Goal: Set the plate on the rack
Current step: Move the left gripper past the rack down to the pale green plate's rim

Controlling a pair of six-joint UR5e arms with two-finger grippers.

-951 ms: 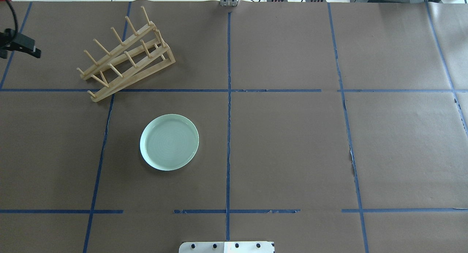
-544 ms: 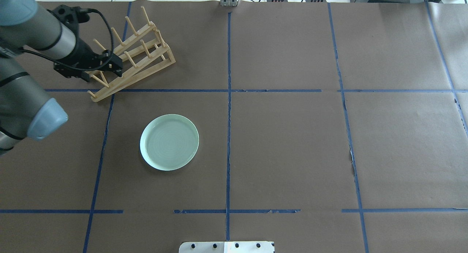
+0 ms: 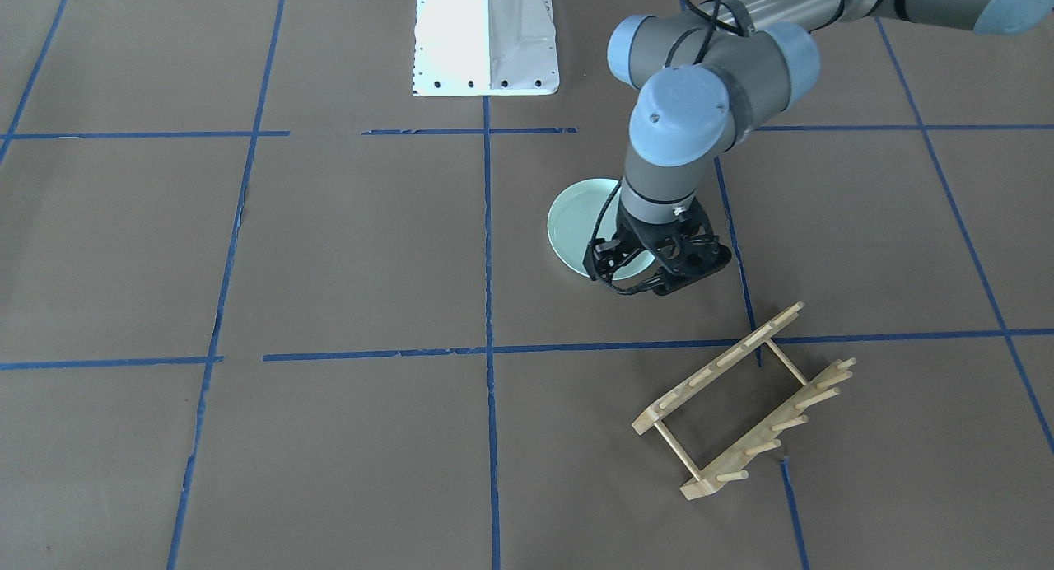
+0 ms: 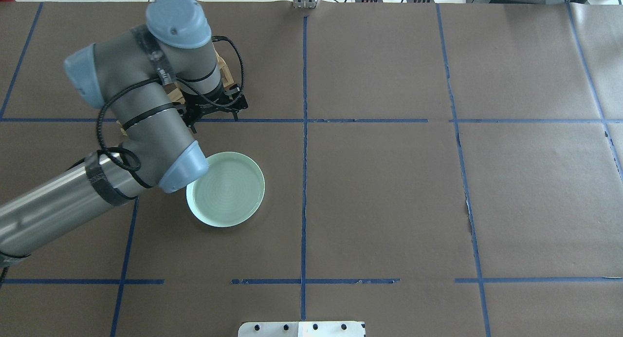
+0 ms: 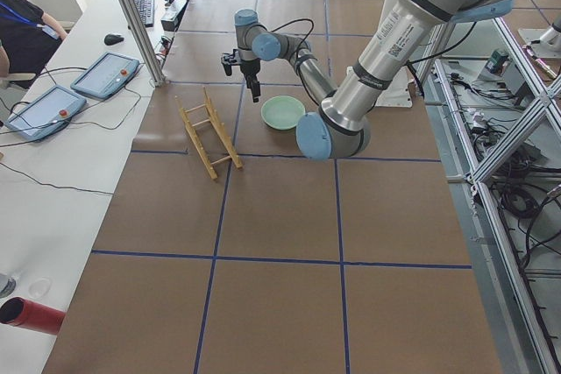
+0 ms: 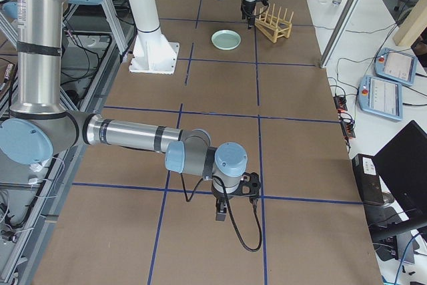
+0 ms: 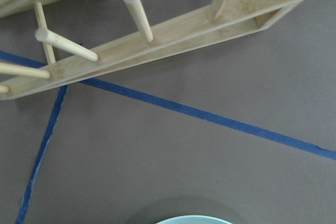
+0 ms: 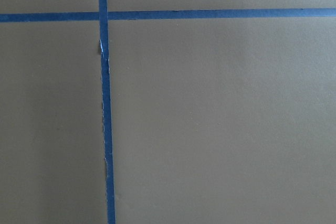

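Observation:
The pale mint-green plate [image 4: 229,191] lies flat on the brown table, left of centre; it also shows in the front view [image 3: 576,220] and at the bottom edge of the left wrist view [image 7: 194,220]. The wooden rack [image 3: 741,405] stands beyond it; in the overhead view the left arm hides most of it [image 4: 224,73]. My left gripper [image 4: 214,114] hangs open and empty above the table between the rack and the plate's far rim [image 3: 655,273]. The left wrist view shows the rack's near rail [image 7: 157,35]. My right gripper [image 6: 220,215] shows only in the exterior right view; it is empty, but I cannot tell whether it is open or closed.
Blue tape lines [image 4: 304,132] divide the brown paper into squares. The robot's white base plate [image 3: 486,39] sits at the table's robot side. Tablets [image 5: 105,74] and cables lie on the white bench past the rack. The left arm's elbow [image 4: 182,169] overhangs the plate's left rim.
The left arm has swung in from the left edge, passed over the rack, and now hangs between the rack and the plate. The plate and the rack have not moved.

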